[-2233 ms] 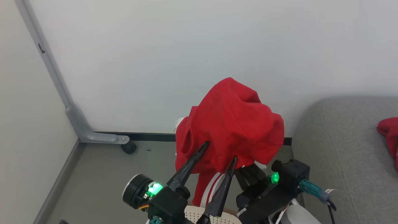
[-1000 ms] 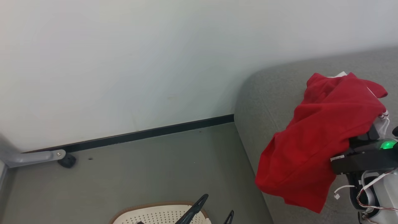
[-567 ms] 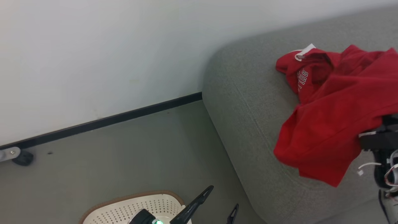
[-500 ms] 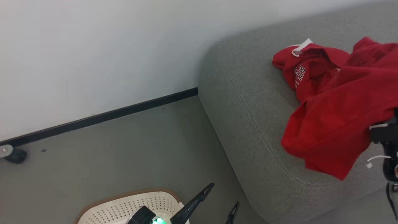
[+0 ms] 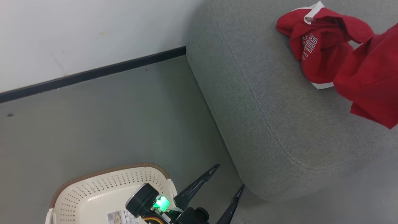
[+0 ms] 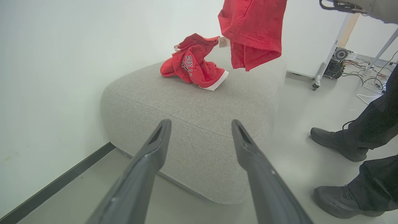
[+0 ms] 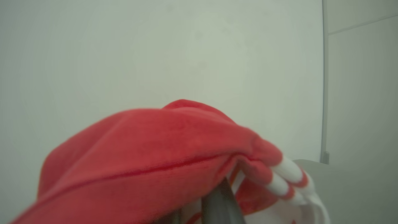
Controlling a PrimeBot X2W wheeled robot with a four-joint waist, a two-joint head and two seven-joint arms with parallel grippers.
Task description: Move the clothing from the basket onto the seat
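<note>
The grey seat [image 5: 264,102] fills the right of the head view. One red garment with white lettering [image 5: 317,46] lies crumpled on it, and the left wrist view shows this garment [image 6: 192,67] resting on the seat [image 6: 192,105]. A second red garment [image 5: 370,74] hangs in the air above the seat [image 6: 252,28]. My right gripper [image 7: 199,214] is shut on this hanging clothing, whose fabric [image 7: 149,155] drapes over one dark finger [image 7: 219,203]. The cream basket [image 5: 102,193] stands on the floor at lower left. My left gripper [image 5: 230,177] hangs open beside it, holding nothing [image 6: 200,124].
A white wall with a black baseboard [image 5: 93,73] runs behind the floor and seat. A person's dark-trousered legs and shoes [image 6: 339,143] stand on the floor right of the seat. A table leg on a caster [image 6: 323,68] and loose cables lie beyond.
The head camera has swung right and tilted down. The held red garment was carried from above the basket to over the seat and now hangs clear of the lying one. The left gripper stays open.
</note>
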